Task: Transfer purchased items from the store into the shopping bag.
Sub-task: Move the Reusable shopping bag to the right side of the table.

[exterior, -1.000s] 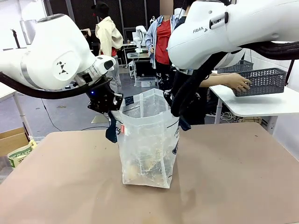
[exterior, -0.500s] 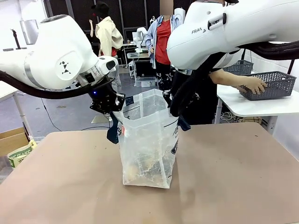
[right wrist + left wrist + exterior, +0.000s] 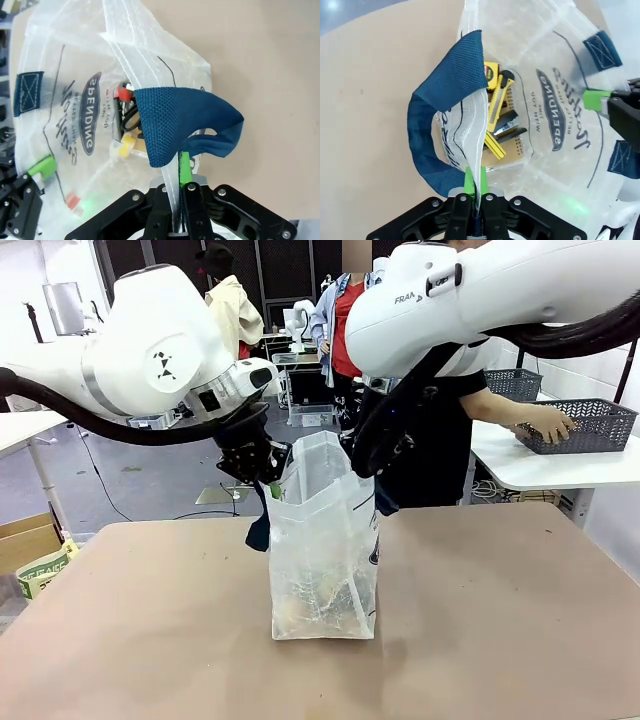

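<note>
The shopping bag (image 3: 322, 540), clear plastic with navy lettering, stands upright mid-table. My left gripper (image 3: 268, 483) is shut on its left rim, and in the left wrist view the fingertips (image 3: 476, 187) pinch the rim beside a navy handle (image 3: 445, 115). My right gripper (image 3: 368, 462) is shut on the opposite rim, seen pinching plastic (image 3: 181, 186) under the other handle (image 3: 185, 122). Inside the bag lie a yellow utility knife (image 3: 496, 112) and other small items (image 3: 125, 145). The store, a dark grey lattice basket (image 3: 585, 425), sits on a white side table at the far right with a person's hand (image 3: 545, 423) on it.
A second grey basket (image 3: 515, 383) stands behind the first on the white side table (image 3: 540, 468). The person stands behind the bag at the table's far edge. Bare brown tabletop (image 3: 500, 630) surrounds the bag. A cardboard box (image 3: 35, 550) sits off the table's left side.
My left gripper has moved right with the rim, narrowing the bag's mouth, and the bag has shifted slightly right. The person's hand has carried the basket rightward to the side table.
</note>
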